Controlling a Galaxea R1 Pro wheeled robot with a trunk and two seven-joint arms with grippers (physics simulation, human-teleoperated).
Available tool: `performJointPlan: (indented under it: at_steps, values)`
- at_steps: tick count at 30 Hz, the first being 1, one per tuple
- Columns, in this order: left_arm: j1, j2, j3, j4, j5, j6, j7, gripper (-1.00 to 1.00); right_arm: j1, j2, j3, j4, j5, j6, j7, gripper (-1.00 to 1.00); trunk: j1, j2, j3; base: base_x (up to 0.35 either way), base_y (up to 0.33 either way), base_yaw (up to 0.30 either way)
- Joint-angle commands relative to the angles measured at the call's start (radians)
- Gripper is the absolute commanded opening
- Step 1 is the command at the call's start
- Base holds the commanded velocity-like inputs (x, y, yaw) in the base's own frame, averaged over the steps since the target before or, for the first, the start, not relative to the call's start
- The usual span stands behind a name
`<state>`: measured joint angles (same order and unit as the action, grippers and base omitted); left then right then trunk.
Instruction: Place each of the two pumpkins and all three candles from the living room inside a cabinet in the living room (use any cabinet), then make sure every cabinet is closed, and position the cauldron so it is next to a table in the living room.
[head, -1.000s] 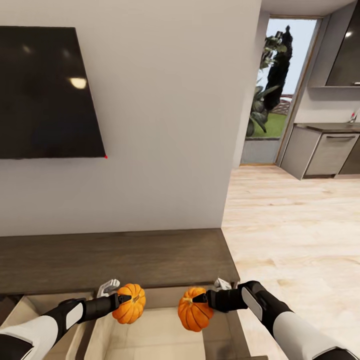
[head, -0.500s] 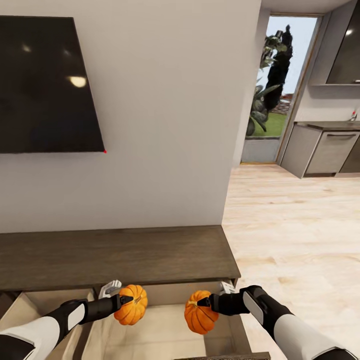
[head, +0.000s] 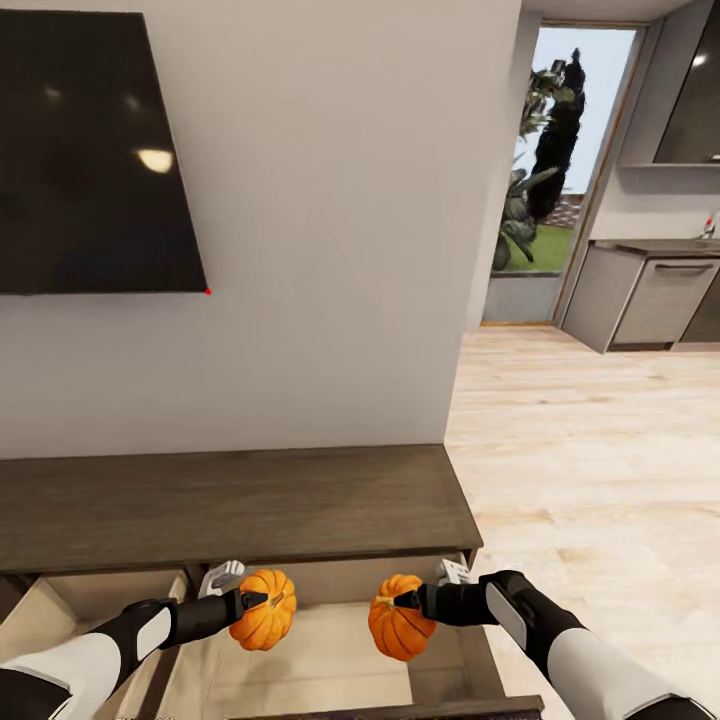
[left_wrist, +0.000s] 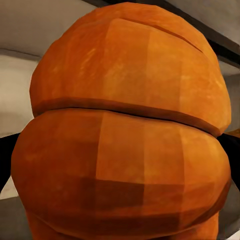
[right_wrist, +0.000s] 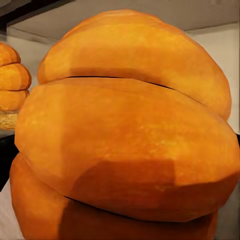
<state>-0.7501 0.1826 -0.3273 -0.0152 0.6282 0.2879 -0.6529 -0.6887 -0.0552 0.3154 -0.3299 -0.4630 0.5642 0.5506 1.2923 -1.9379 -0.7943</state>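
Down at the six o'clock edge of the head view, both arms reach over an open drawer (head: 330, 660) of the dark-brown wood cabinet (head: 230, 505), its pale beige interior showing beneath them. The left gripper (head: 243, 602) is clamped on the left pumpkin (head: 264, 622), held at about seven o'clock, its dark fingers pressed against the ribbed orange skin near the stem. The right gripper (head: 400, 601) is clamped on the right pumpkin (head: 398, 630), at roughly five o'clock, also grasped by the stem end. The two pumpkins hang apart from each other, both above the drawer's inside, neither touching its floor as far as can be told. From the left wrist view, the held pumpkin (left_wrist: 122, 130) bulks right up against the lens; the right wrist view shows its own pumpkin (right_wrist: 125, 130) equally close, with the other pumpkin (right_wrist: 12, 82) near the frame edge. A black television (head: 90, 155) hangs on the wall at ten o'clock. A doorway (head: 565, 170) opens at two o'clock.
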Motion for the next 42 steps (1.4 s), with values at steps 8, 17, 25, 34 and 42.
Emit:
performJointPlan:
  at_steps: [8,17,25,34,42]
  values:
    - [0.000,0.000,0.002,0.000,0.001,0.000,-0.001,-1.00,0.000,0.000,0.073,-0.003,-0.001,-0.077,0.000,-1.00,0.031,-0.056,-0.025,0.000,0.000,0.000]
    - [0.000,0.000,0.002,0.001,0.001,0.000,-0.001,-1.00,0.000,0.008,0.076,-0.006,0.000,-0.076,-0.010,-1.00,0.065,-0.119,-0.053,0.000,0.000,0.109]
    - [0.000,0.000,0.003,0.001,0.001,0.000,-0.001,-1.00,0.000,0.009,0.075,-0.006,0.000,-0.076,-0.011,-1.00,0.092,-0.168,-0.075,0.000,0.000,0.256]
    - [0.015,0.003,0.001,-0.010,0.001,-0.002,0.001,-1.00,-0.003,0.005,0.071,0.003,-0.008,-0.077,0.001,-1.00,0.092,-0.168,-0.075,0.000,0.000,0.018]
    - [0.041,-0.013,-0.001,-0.049,-0.003,0.006,0.010,-1.00,-0.003,0.009,0.067,0.002,-0.010,-0.078,0.002,-1.00,0.092,-0.168,-0.075,0.000,0.000,0.000]
